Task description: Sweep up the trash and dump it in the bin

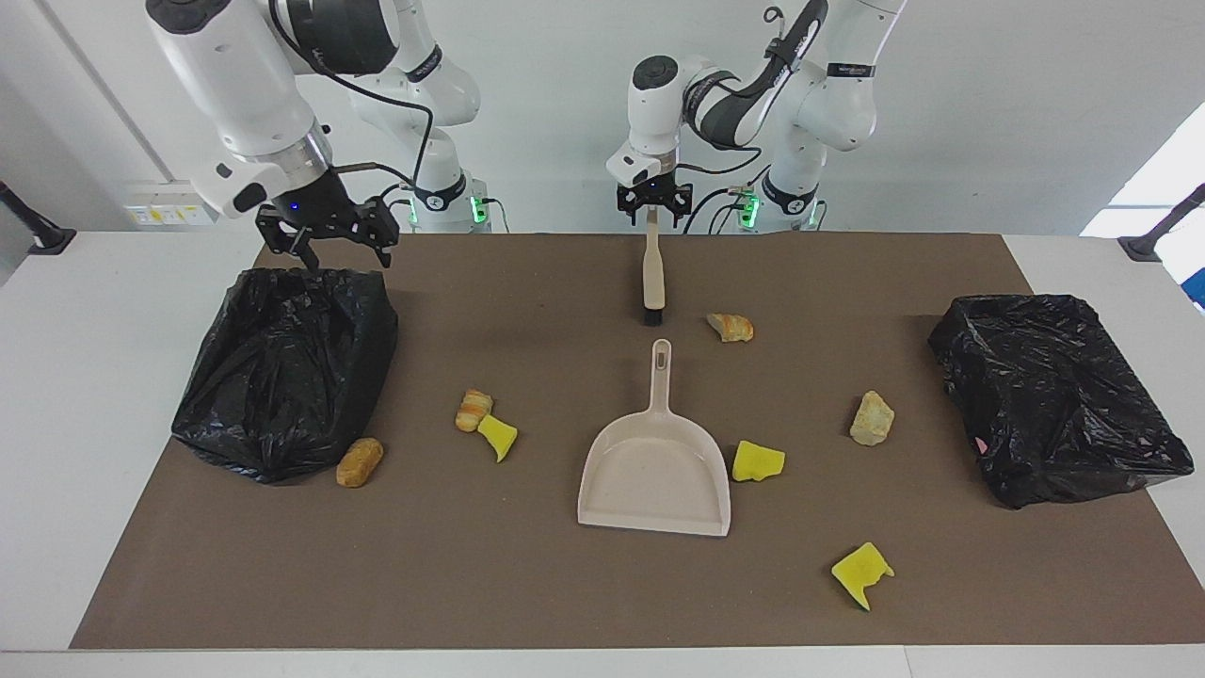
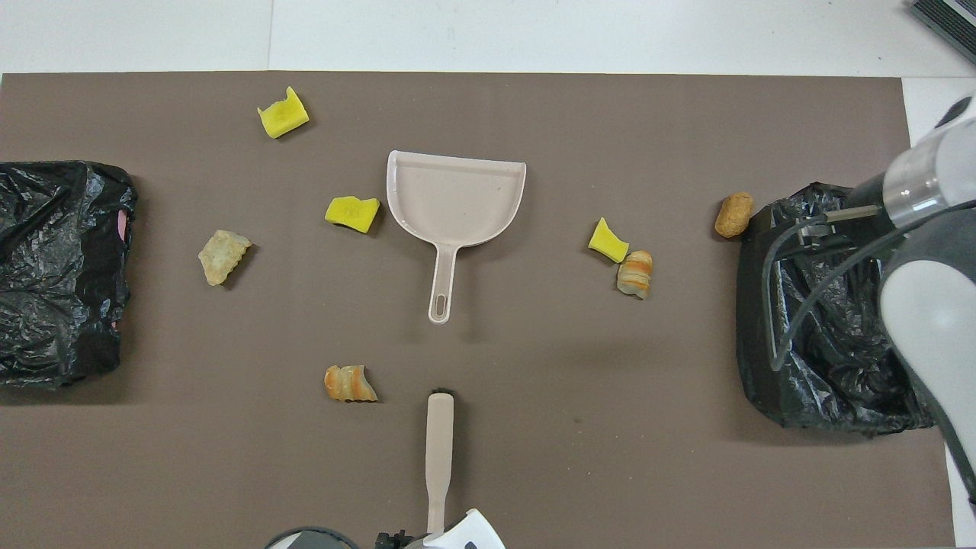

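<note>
White walls stand at the back, and a white desk point(image 1: 94, 377) holds a big brown mat point(image 1: 565, 603). At the desk edge next to the robots, the left pincer point(image 1: 650, 215) is down at the top end of the brush point(image 1: 650, 278) handle. I cannot tell if it has a grip on the handle yet. The brush lies on the mat with its black bristles pointing at the dustpan point(image 1: 656, 471), which sits in the middle of the mat. The right pincer point(image 1: 344, 250) is spread wide and holds nothing. It hangs over the black bin point(image 1: 282, 367) at the right arm's end of the desk. The other black bin point(image 1: 1054, 395) sits at the left arm's end. The trash is all on the mat, none in the pan. One tan lump point(image 1: 730, 326) lies near the bristles. One yellow bit point(image 1: 758, 460) is just beside the pan. A tan lump point(image 1: 473, 410) and a yellow bit point(image 1: 496, 437) touch each other, between the pan and the black bin. One more tan lump point(image 1: 360, 461) lies against that bin. Another tan lump point(image 1: 872, 417) lies toward the other bin, and the last yellow bit point(image 1: 861, 571) is near the desk edge away from the robots. I think this is the start: getting the brush. Next, the left pincer needs a firm squeeze, then a lift, and the dustpan needs a hand too.
</note>
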